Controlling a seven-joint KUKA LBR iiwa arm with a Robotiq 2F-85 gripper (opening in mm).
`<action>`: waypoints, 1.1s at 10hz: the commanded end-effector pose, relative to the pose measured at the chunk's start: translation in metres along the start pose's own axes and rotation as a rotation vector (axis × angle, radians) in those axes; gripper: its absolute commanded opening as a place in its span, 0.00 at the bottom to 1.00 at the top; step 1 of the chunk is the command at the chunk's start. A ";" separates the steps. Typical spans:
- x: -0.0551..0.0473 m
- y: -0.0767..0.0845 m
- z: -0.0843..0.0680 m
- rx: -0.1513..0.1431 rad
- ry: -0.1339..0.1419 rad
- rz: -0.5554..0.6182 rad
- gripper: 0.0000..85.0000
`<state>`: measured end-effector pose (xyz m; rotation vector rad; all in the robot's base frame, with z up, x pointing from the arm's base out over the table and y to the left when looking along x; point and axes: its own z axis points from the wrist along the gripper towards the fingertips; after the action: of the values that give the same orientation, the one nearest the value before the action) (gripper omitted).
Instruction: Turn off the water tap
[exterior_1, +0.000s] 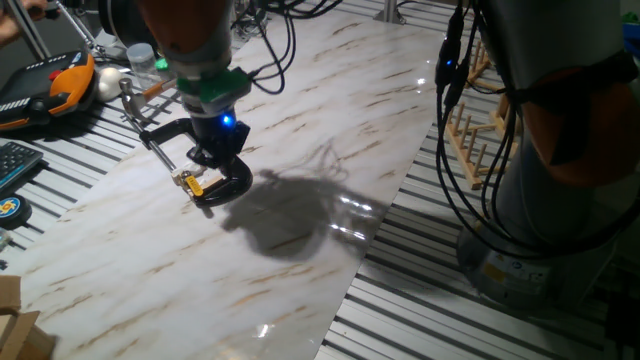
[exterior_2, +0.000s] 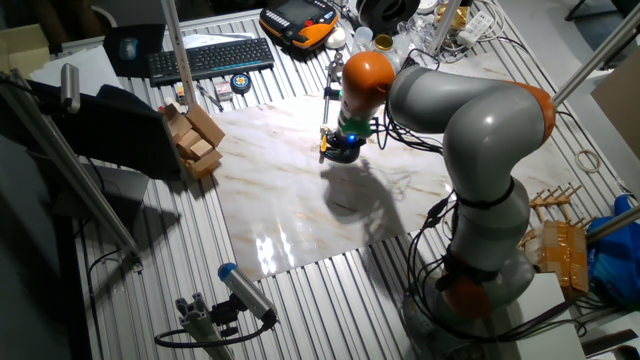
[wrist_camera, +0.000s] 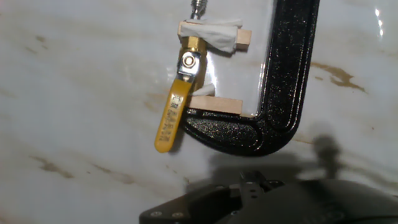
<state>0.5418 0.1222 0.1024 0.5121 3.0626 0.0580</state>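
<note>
The water tap is a small brass valve (wrist_camera: 191, 57) with a yellow lever handle (wrist_camera: 171, 122). It is held between two wooden blocks in the jaw of a black C-clamp (wrist_camera: 287, 74) that lies on the marble board. The lever points down and slightly left in the hand view. In one fixed view the tap (exterior_1: 192, 183) shows as a yellow spot at the clamp (exterior_1: 232, 186). My gripper (exterior_1: 214, 158) hovers just above the clamp, beside the tap and touching nothing. Its fingers (wrist_camera: 261, 193) look closed and empty at the bottom of the hand view. It also shows in the other fixed view (exterior_2: 341, 150).
The clamp's silver screw rod (exterior_1: 146, 128) runs toward the board's far left edge. An orange pendant (exterior_1: 62, 85), a bottle (exterior_1: 143, 62) and a keyboard (exterior_2: 210, 57) lie beyond it. An open cardboard box stands by the board. A wooden rack (exterior_1: 468, 135) stands to the right.
</note>
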 end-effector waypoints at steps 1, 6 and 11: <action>0.000 0.003 0.003 0.001 -0.007 0.006 0.00; 0.000 0.020 0.011 0.017 -0.034 0.025 0.00; -0.003 0.011 0.009 0.003 -0.025 -0.005 0.00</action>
<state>0.5485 0.1316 0.0944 0.4992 3.0394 0.0453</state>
